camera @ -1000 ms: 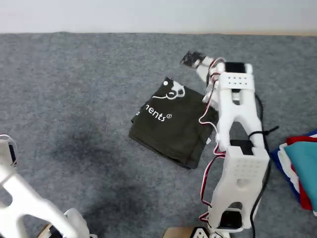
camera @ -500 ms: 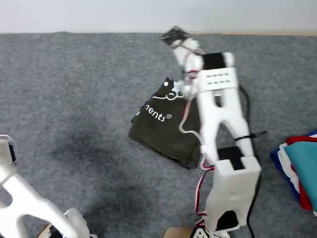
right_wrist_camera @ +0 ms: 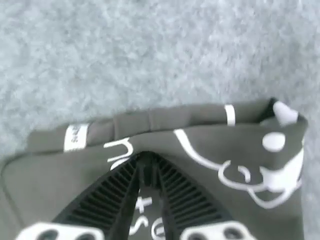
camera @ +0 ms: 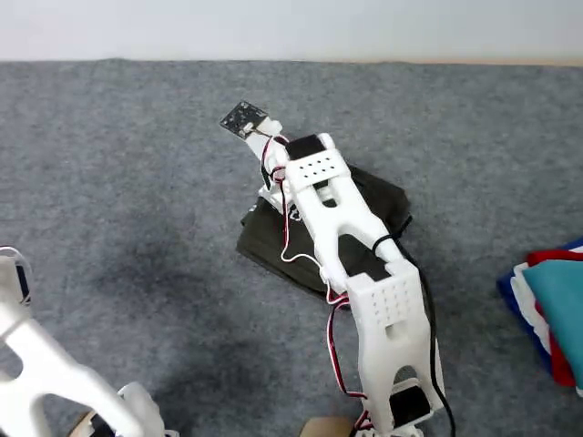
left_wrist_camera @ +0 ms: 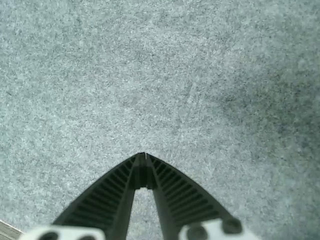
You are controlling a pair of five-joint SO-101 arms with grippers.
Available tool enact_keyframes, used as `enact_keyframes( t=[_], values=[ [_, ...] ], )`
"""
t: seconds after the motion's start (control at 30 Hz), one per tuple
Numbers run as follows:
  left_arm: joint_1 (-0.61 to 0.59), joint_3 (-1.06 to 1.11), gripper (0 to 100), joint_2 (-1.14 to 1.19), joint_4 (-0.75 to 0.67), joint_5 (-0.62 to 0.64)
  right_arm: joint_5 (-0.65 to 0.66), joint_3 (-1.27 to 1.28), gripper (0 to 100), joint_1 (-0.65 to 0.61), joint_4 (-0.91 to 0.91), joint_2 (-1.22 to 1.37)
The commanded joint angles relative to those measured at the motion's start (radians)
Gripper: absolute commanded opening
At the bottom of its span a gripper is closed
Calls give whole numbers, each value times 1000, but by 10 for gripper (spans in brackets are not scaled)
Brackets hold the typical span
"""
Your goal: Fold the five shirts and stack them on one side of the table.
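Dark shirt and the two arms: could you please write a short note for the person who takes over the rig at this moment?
Left end effector: shut, holding nothing, over the bare grey table cover.
Right end effector: shut, tips over the printed face of the dark shirt; whether they touch it cannot be told.
The dark shirt lies folded mid table, apart from the stack.
The stack holds coloured shirts at the table edge on the right arm's side; it is partly cut off, so the count is unsure.
Done: the dark shirt is folded.
Left: put it on the stack.
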Motion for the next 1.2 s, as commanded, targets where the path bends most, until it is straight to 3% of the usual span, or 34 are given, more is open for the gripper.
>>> enact_keyframes(
  t=[0.0, 0.2, 0.47, 0.73, 0.83, 0.97, 1.17],
  values=[
    [0, -5, 2, -29, -18, -5, -6, -57, 10, 24, -99, 16],
    [-3, -5, 2, -29, -14, -6, -6, -58, 10, 85, -234, 33],
    [-2, -5, 2, -29, -14, -6, -6, -58, 15, 107, -209, -44],
    [-2, 13, 2, -29, -18, -6, -15, -58, 154, 19, 81, -217],
    [-5, 31, 2, -29, -18, -6, -15, -58, 124, 12, 166, -286],
    [-6, 44, 2, -29, -11, -3, -15, -58, 7, 19, 283, -344],
    [0, 39, 2, -29, 23, -3, -32, -51, 9, 24, 567, -360]
  ],
)
